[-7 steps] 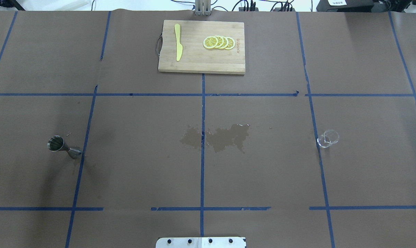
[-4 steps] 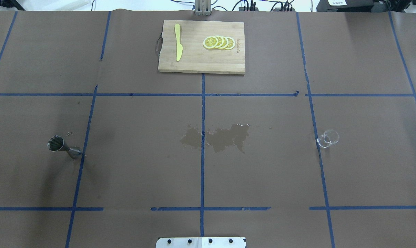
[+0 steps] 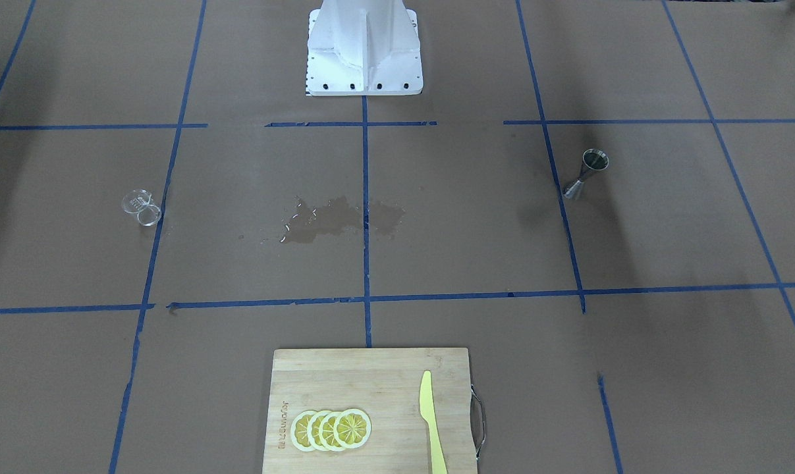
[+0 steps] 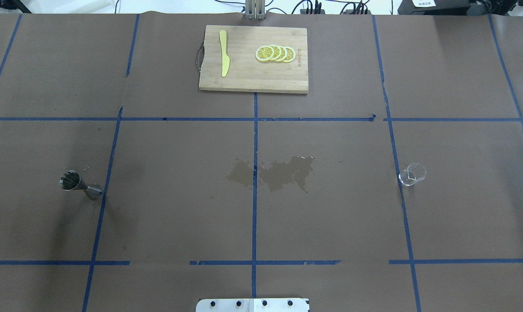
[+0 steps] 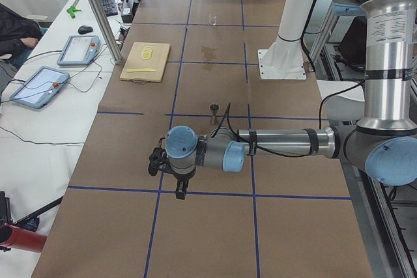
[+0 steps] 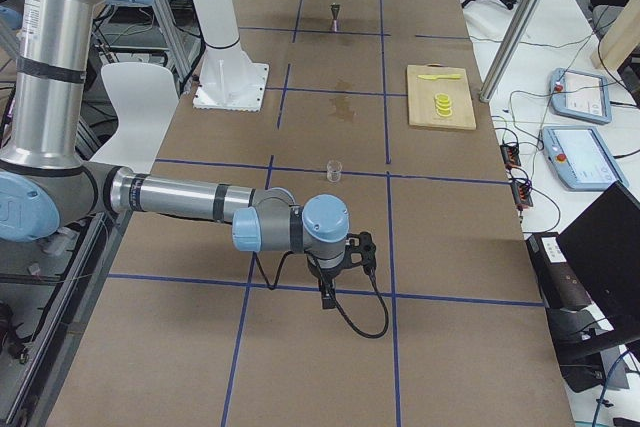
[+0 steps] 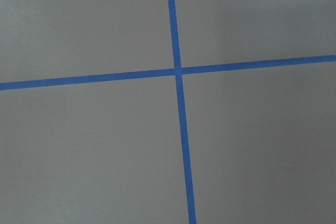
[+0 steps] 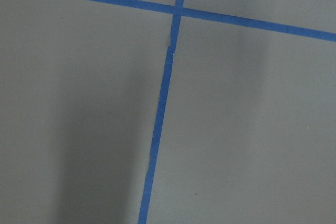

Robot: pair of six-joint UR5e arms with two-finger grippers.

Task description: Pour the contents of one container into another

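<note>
The clear glass beaker (image 4: 412, 174) (image 3: 141, 207) stands on the brown paper on my right side, next to a blue tape line. The steel hourglass jigger (image 4: 80, 185) (image 3: 587, 174) stands upright on my left side, also by a tape line. Nothing touches either of them. Only the side views show the grippers. My left gripper (image 5: 156, 161) hangs high over the table, well short of the jigger (image 5: 213, 112). My right gripper (image 6: 362, 250) hangs likewise, short of the beaker (image 6: 334, 169). Whether they are open or shut I cannot tell. Both wrist views show only paper and tape.
A wet stain (image 4: 283, 173) darkens the paper at the table's middle. At the far edge lies a wooden cutting board (image 4: 244, 80) with a yellow knife (image 4: 223, 53) and several lemon slices (image 4: 275, 53). The white robot base (image 3: 364, 46) stands at the near edge.
</note>
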